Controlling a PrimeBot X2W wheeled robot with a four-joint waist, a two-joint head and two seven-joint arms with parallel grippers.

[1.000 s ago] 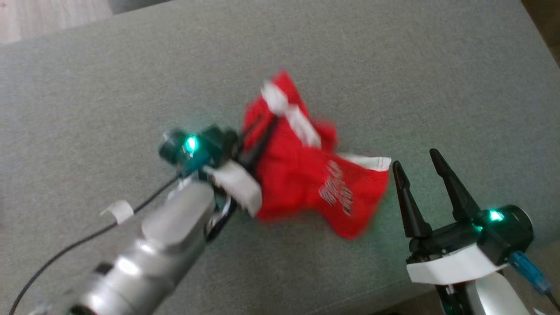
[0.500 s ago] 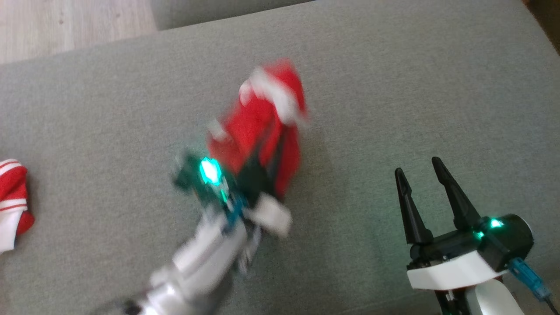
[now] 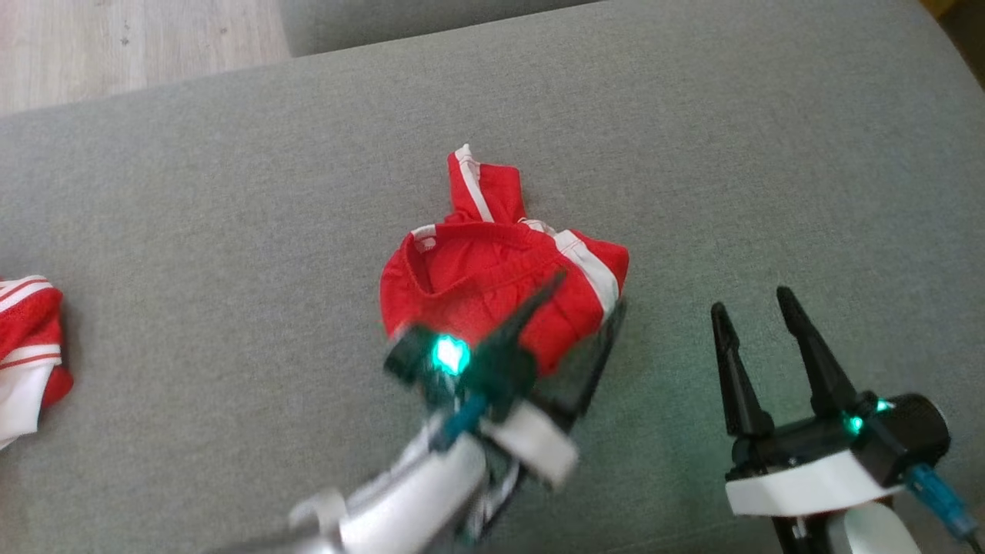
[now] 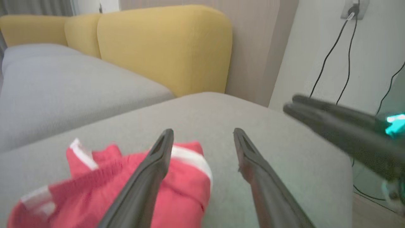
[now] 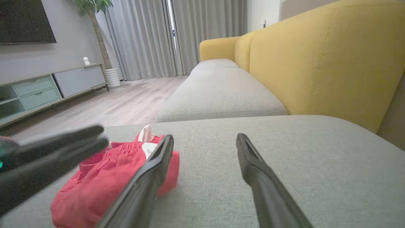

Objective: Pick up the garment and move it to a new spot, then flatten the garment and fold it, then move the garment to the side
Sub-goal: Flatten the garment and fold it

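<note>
The garment (image 3: 492, 281), red with white stripes, lies crumpled in a heap on the grey cushion (image 3: 231, 231). My left gripper (image 3: 589, 296) is open at its near right edge. One of its fingers lies over the red cloth, the other over bare cushion. Nothing is gripped. In the left wrist view the garment (image 4: 190, 186) sits low and left behind the open left gripper (image 4: 203, 131). To the right of the heap my right gripper (image 3: 752, 302) stands open and holds nothing. In the right wrist view the garment (image 5: 104, 177) is left of the right gripper (image 5: 205, 136).
Another red and white cloth (image 3: 27, 346) lies at the cushion's far left edge. Wooden floor (image 3: 115, 46) shows beyond the cushion's back left. A yellow sofa back (image 5: 316, 63) rises along one side. Cables (image 4: 341, 57) hang on the wall.
My left gripper has opened and let go of the garment, which now rests in a heap on the cushion. The head camera has shifted; the right gripper stays open.
</note>
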